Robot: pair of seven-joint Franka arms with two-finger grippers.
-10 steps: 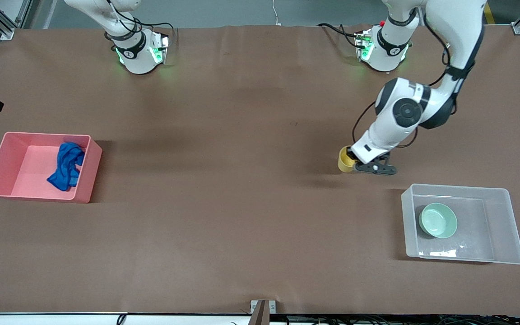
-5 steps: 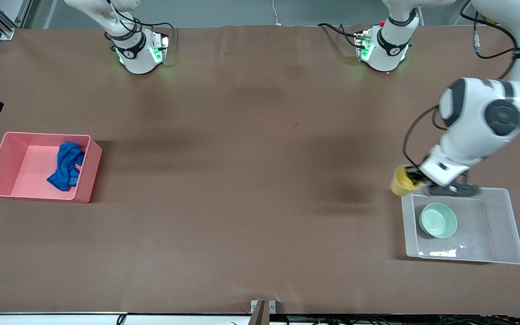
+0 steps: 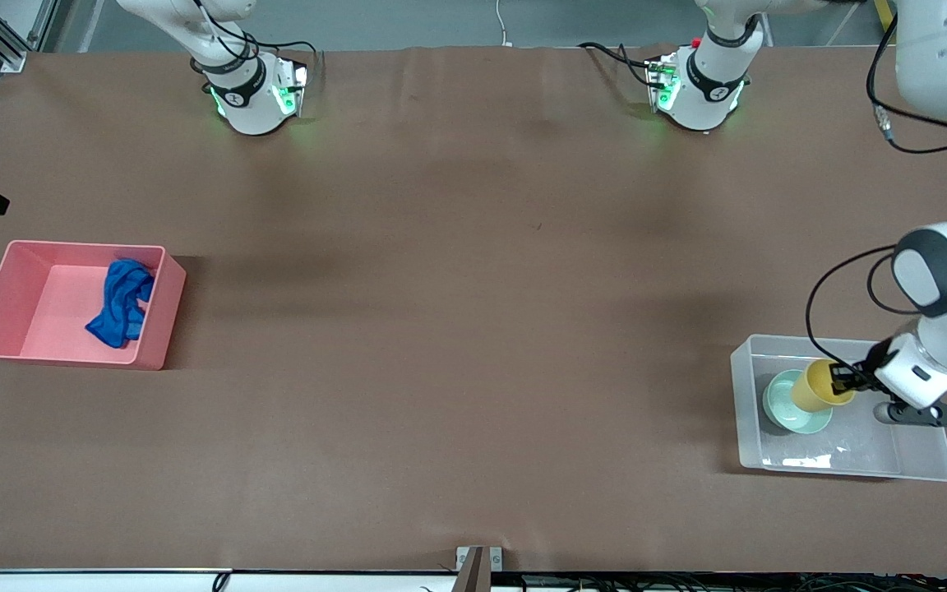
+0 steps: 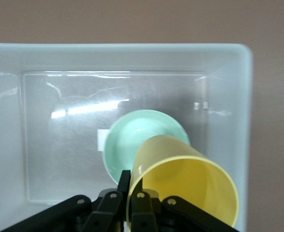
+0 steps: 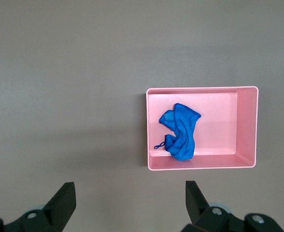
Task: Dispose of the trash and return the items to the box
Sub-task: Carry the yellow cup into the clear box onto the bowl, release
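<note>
My left gripper [image 3: 839,380] is shut on the rim of the yellow cup [image 3: 817,386], one finger inside and one outside. It holds the cup tilted over the clear box [image 3: 843,342], just above the mint-green bowl [image 3: 779,409] lying in that box. The left wrist view shows the cup [image 4: 190,186], the bowl [image 4: 132,140], the box rim [image 4: 132,48] and my left gripper [image 4: 130,181]. The blue rag [image 3: 120,302] lies in the pink bin [image 3: 46,304]. My right gripper [image 5: 129,193] is open and empty, high over the table, just showing at the left edge of the front view.
The pink bin [image 5: 219,121] with the blue rag [image 5: 180,133] stands at the right arm's end of the table. The clear box stands at the left arm's end, near the front camera. A white label [image 4: 100,140] shows on the box bottom beside the bowl.
My left gripper carried the yellow cup from the open table toward the left arm's end and over the clear box, now above the bowl. The right arm has barely moved.
</note>
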